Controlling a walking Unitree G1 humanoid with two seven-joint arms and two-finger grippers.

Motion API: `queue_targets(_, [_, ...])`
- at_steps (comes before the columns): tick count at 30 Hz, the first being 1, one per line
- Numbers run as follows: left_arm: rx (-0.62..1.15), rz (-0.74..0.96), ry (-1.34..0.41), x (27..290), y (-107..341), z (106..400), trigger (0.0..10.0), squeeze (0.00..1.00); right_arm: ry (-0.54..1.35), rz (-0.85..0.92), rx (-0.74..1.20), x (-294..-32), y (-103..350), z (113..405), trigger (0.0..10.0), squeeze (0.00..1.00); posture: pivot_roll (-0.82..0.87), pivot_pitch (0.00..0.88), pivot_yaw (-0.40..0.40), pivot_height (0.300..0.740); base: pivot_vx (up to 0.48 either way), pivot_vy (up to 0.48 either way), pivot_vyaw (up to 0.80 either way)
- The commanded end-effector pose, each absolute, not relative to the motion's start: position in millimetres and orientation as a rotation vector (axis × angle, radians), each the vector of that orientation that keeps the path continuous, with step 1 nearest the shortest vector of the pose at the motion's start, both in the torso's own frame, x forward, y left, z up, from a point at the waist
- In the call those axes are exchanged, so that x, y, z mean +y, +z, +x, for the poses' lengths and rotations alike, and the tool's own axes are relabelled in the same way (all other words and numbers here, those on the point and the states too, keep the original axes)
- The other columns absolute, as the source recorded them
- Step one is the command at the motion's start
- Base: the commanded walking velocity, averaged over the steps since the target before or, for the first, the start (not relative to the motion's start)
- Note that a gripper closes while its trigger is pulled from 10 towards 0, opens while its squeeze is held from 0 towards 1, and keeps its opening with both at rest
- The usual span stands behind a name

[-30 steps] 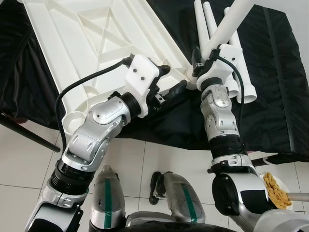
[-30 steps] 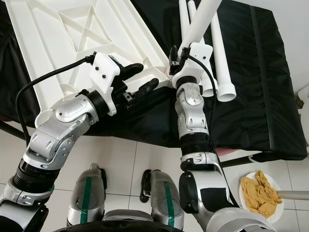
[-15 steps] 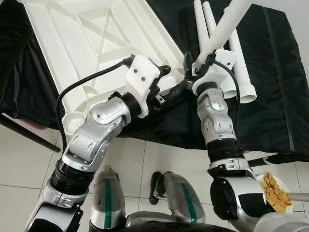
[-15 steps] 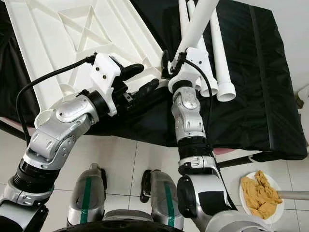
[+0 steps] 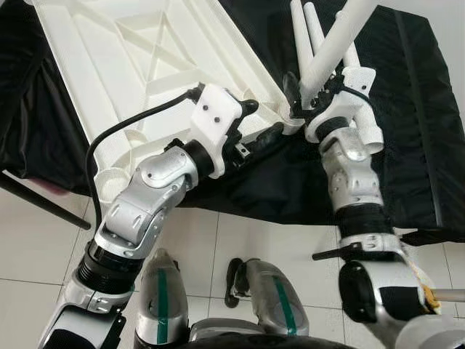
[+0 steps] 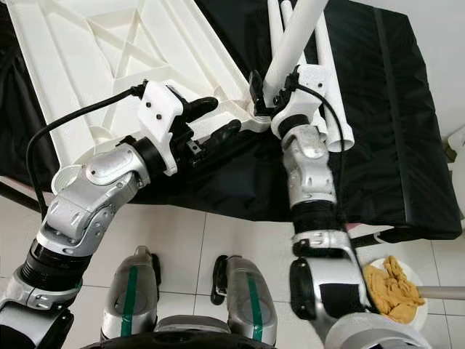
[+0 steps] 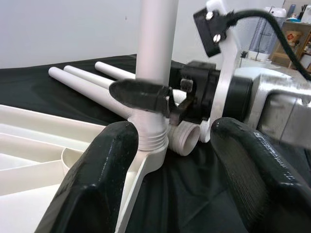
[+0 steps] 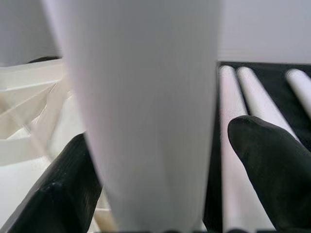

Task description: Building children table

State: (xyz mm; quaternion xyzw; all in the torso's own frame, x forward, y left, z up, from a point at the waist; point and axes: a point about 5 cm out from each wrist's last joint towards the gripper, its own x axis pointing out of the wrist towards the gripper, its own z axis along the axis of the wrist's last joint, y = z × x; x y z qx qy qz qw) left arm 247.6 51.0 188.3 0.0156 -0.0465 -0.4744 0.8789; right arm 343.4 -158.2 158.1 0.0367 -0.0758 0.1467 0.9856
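The white plastic table top (image 5: 145, 58) lies underside up on a black cloth. A white table leg (image 5: 336, 40) stands upright in the threaded socket (image 7: 151, 154) at its near corner. My right gripper (image 5: 309, 83) is open around the table leg just above the thread, one finger (image 7: 141, 94) across its front. In the right wrist view the leg (image 8: 146, 121) sits between both fingers. My left gripper (image 5: 260, 122) is open beside that corner, its fingers (image 7: 92, 179) on either side of the socket without touching it.
Three spare white legs (image 6: 328, 80) lie on the black cloth (image 5: 421, 145) behind the upright one. A plate of yellow cloth (image 6: 392, 291) sits on the tiled floor at the right. A dark bar (image 5: 36, 196) slants at the left.
My right wrist has turned around the leg and its forearm has swung to the right. The leg stays in the socket. The left arm has not moved.
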Motion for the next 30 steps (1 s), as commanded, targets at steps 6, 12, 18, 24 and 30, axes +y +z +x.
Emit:
queue_targets(6, [-0.089,0.042,-0.999,50,186,248,10.0,0.00,0.486,0.035,-0.124,-166,156,344,10.0,0.00,0.10,0.046,-0.108,0.740,0.000,0.000,0.00])
queue_targets(12, [-0.092,0.042,-0.997,50,187,250,10.0,0.00,0.608,-0.003,-0.073,-174,154,348,10.0,0.00,0.10,0.049,-0.101,0.740,0.000,0.000,0.00])
queue_targets(18, [-0.094,0.040,-0.997,50,188,250,10.0,0.00,0.636,-0.031,-0.045,-181,154,355,10.0,0.00,0.10,0.049,-0.100,0.740,0.000,0.000,0.00])
queue_targets(24, [-0.096,0.040,-0.994,50,188,250,10.0,0.00,0.662,-0.040,-0.022,-187,154,361,8.9,0.00,0.10,0.050,-0.100,0.740,0.000,0.000,0.00])
queue_targets(30, [-0.097,0.040,-0.993,49,189,250,10.0,0.00,0.710,-0.033,0.005,-189,152,361,0.0,0.00,0.10,0.051,-0.101,0.740,0.000,0.000,0.00])
